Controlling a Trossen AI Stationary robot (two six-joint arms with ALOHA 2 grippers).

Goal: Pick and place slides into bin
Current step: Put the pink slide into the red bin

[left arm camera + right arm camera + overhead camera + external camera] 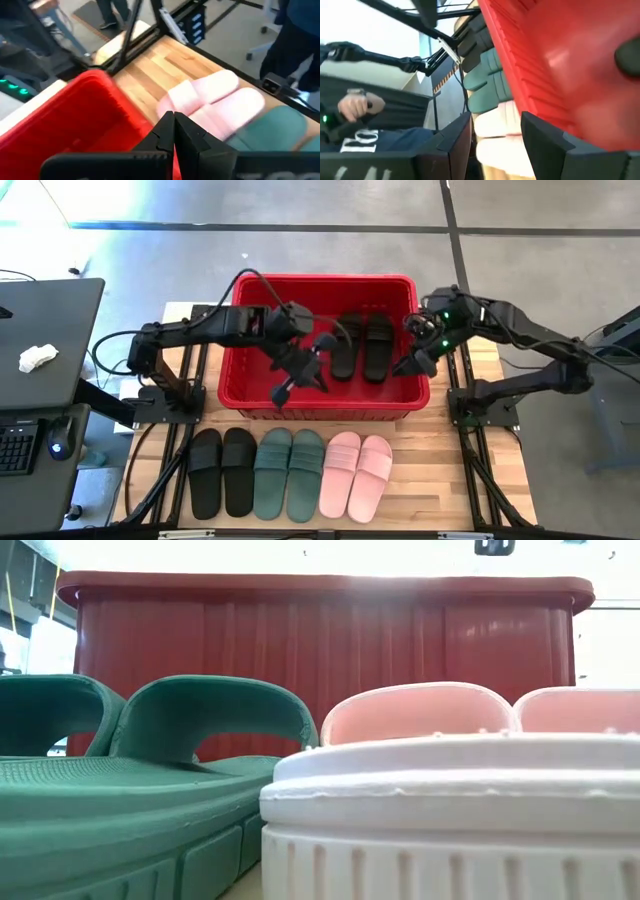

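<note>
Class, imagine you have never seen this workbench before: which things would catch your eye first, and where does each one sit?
First comes the big red bin at the back middle of the wooden table, with one black pair of slides lying inside it. Next, the neat row along the front: a black pair, a green pair and a pink pair. The left tool hangs shut over the bin; the right tool stands open at its right rim.

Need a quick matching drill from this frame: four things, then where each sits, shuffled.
Things:
1. black pair
2. second black pair
3. green pair
4. pink pair

Places:
A. table, middle of the row
B. inside the red bin
C. table, right end of the row in the high view
D. table, left end of the row in the high view

Pairs: 1-B, 2-D, 3-A, 4-C
</note>
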